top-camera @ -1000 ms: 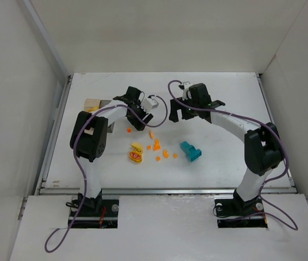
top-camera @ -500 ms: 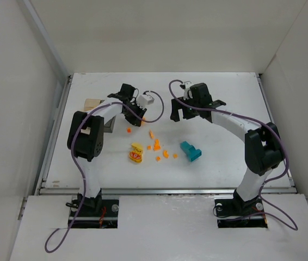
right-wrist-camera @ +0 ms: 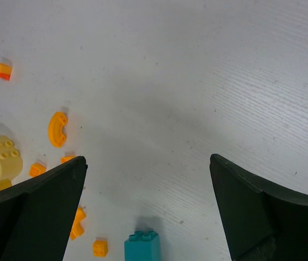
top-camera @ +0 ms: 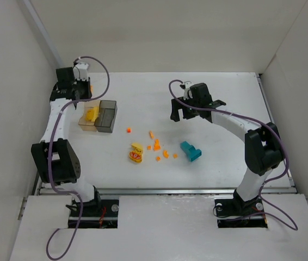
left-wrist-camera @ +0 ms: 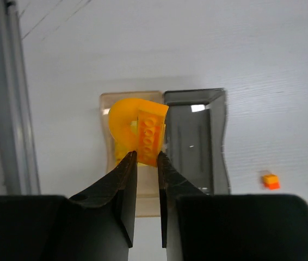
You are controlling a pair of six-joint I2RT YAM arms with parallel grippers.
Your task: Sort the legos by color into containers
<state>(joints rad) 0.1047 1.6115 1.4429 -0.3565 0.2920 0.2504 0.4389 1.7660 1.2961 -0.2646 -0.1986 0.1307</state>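
Note:
My left gripper (left-wrist-camera: 146, 160) is shut on a small orange lego (left-wrist-camera: 151, 136) and hangs above the amber container (left-wrist-camera: 109, 106), which has a yellow-orange arch piece (left-wrist-camera: 122, 122) inside. The smoky grey container (left-wrist-camera: 195, 136) adjoins it on the right. In the top view that gripper (top-camera: 87, 88) is at the far left, behind the two containers (top-camera: 97, 116). My right gripper (top-camera: 183, 115) (right-wrist-camera: 147, 159) stands open and empty over bare table. Near it lie the teal block (top-camera: 190, 150) (right-wrist-camera: 141, 246), several orange bits (top-camera: 159, 147), and a yellow piece with red marks (top-camera: 136, 153).
One orange bit (top-camera: 128, 130) (left-wrist-camera: 270, 181) lies alone right of the grey container. A metal rail (left-wrist-camera: 12, 109) runs along the table's left edge, close to the left gripper. White walls enclose the table on three sides.
The left gripper closed on an orange lego near the table's middle, then swung far left and back to hang over the containers. The right arm stayed still and open.

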